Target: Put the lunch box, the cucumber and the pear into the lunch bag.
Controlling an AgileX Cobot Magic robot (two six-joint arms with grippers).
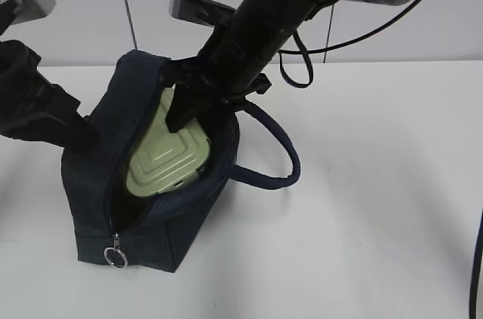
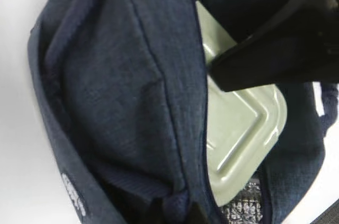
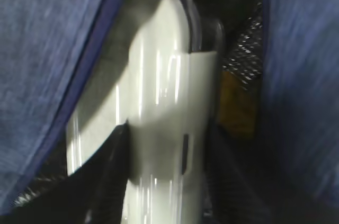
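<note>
The navy lunch bag [image 1: 151,236] stands open at the table's left-middle. The sage-green lunch box [image 1: 166,161] leans tilted in its mouth, partly inside. My right gripper [image 1: 185,111] reaches down from the upper right and is shut on the box's upper end. In the right wrist view the box [image 3: 159,91] sits between the gripper's [image 3: 164,144] dark fingers. A yellow-orange patch [image 3: 235,102] deep in the bag may be the pear. My left gripper [image 1: 87,138] pinches the bag's left edge, with fabric [image 2: 116,86] bunched at its jaws [image 2: 198,211]. The cucumber is out of view.
The bag's padded loop handle [image 1: 283,153] hangs to the right. The zipper's metal ring pull [image 1: 115,257] hangs at the near end. Silvery lining [image 2: 243,211] shows under the box. A white table [image 1: 377,221] lies all round, and cables hang behind.
</note>
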